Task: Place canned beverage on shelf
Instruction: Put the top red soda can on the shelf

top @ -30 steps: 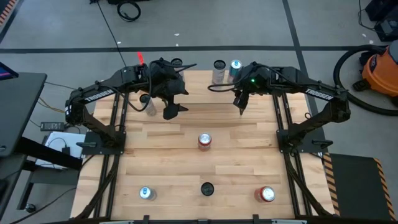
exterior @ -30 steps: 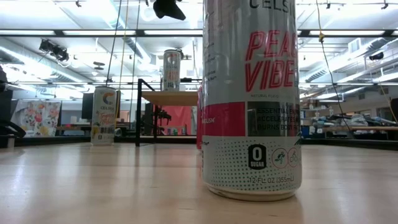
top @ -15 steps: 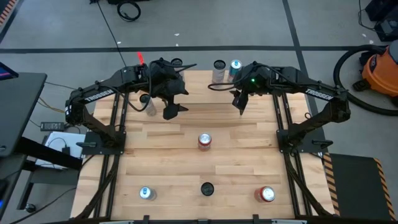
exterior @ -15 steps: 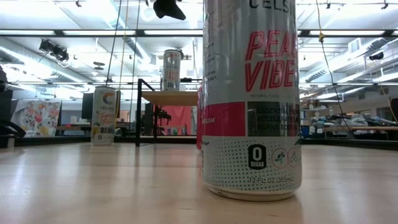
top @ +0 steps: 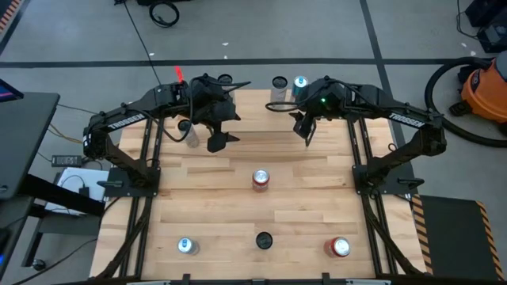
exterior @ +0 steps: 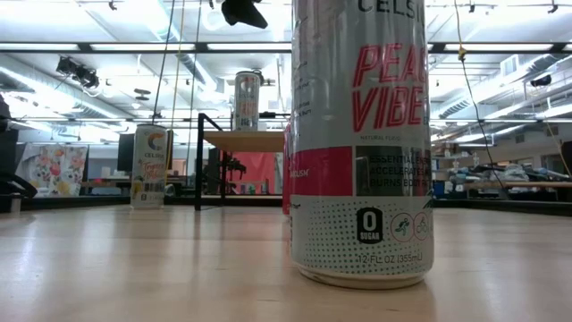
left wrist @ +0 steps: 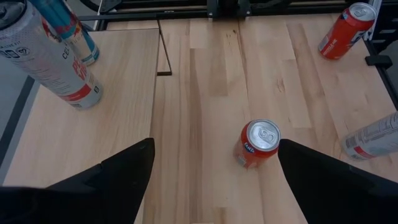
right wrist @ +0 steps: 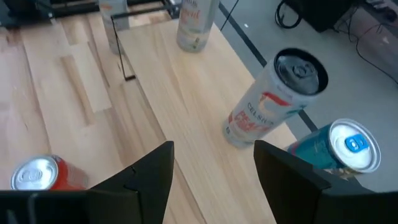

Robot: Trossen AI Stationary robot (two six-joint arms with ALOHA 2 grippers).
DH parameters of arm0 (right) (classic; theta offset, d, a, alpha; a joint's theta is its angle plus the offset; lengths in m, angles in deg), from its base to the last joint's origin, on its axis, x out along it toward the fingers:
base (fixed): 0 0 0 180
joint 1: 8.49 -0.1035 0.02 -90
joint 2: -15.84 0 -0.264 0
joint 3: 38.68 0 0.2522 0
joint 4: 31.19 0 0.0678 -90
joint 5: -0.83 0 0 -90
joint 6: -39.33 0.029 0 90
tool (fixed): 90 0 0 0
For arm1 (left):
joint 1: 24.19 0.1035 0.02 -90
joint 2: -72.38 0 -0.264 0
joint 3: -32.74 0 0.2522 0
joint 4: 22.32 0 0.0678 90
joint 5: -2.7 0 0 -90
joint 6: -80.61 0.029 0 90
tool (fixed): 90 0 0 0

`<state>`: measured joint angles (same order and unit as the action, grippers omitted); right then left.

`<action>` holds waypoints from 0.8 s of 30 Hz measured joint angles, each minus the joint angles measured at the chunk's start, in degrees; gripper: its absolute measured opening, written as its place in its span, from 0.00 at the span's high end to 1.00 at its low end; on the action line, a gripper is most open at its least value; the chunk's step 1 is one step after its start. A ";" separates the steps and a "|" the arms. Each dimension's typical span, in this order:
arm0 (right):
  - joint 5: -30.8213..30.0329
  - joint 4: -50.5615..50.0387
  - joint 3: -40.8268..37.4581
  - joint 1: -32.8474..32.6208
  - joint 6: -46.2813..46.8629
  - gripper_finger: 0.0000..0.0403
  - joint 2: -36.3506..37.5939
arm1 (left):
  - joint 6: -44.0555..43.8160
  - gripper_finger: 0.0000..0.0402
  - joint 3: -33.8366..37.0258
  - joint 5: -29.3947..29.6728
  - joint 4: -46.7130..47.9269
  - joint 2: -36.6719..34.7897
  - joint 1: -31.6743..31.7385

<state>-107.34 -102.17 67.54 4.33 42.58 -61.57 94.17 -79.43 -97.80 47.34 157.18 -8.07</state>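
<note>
Shelf [right wrist: 186, 93] at the worktop's [top: 238, 214] far edge, bearing three upright cans.
A white can [right wrist: 273, 99] and a teal can [right wrist: 339, 149] stand side by side on its board. Left fingers [left wrist: 124, 171] are spread wide and right fingers [right wrist: 149, 168] part open, empty, above the worktop's far half; a red can [top: 261, 179] stands mid-worktop.

One camera hangs overhead, looking straight down on the bench [top: 253, 206]. Another sits at bench level, close behind a tall can [exterior: 360, 143]. Both wrist cameras look down on the shelf [left wrist: 81, 137].
</note>
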 joint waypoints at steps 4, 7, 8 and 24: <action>0.17 2.51 0.00 0.00 0.02 0.43 0.00 | 0.04 0.12 0.00 0.00 0.00 0.00 0.00; 2.31 2.30 0.00 0.00 -0.55 0.42 0.00 | 0.21 0.12 0.00 0.00 0.00 0.00 -0.01; 3.40 2.19 0.00 0.00 -0.42 0.42 0.00 | 0.56 0.12 0.01 0.00 0.00 0.00 0.00; 16.21 2.08 0.00 0.37 4.00 0.22 0.00 | 1.22 0.12 0.00 0.00 0.02 0.00 0.00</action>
<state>-91.14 -100.08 67.54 4.70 46.57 -61.57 95.39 -79.43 -97.81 47.36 157.18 -8.07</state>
